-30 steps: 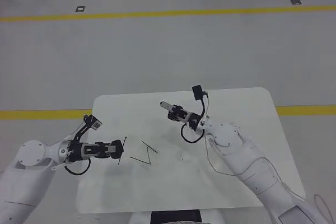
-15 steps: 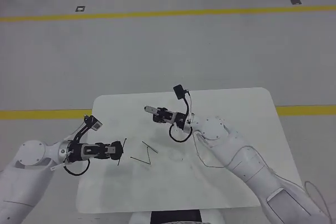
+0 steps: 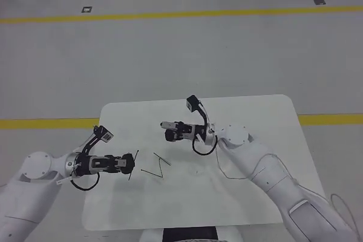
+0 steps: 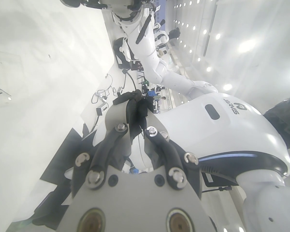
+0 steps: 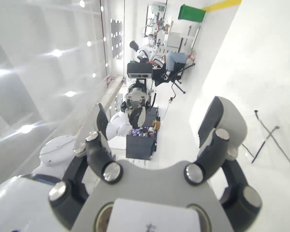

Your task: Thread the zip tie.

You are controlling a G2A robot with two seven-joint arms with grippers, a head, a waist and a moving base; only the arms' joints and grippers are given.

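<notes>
Leftmost: left gripper (image 3: 130,162), well above the left part of the table (image 3: 254,115). Its fingers are pressed together on a black zip tie (image 3: 135,155). The tie's two ends stick out either side of the fingers, slanting above the tabletop. The clamped middle is hidden. In the left wrist view the tie is only a thin line between the fingers, and its head cannot be told from its tail there.

Next, just beside the held tie and apart from it: loose ties (image 3: 158,164), thin black strokes lying flat in a zigzag near the table's middle. In the right wrist view two of them plainly cross, each with a small head at one end. A third short stroke joins them. Whether it is a separate tie or a bent end is hard to make out.

Right of these, farther from the robot: right gripper (image 3: 164,126), held above the table and pointing toward the left arm. Its fingers are spread wide with nothing between them. It is well apart from both the held tie and the loose ones.

Count: one tie held, two or perhaps three loose; two grippers.

Surface: white table with rounded corners, its near edge just above the frame's bottom.

Room: pale grey floor (image 3: 181,54) with yellow lines (image 3: 181,13), one crossing beyond the table and one running behind its middle. The ceiling has rows of round lights. A green bin (image 5: 191,13) stands far off by a yellow line.
</notes>
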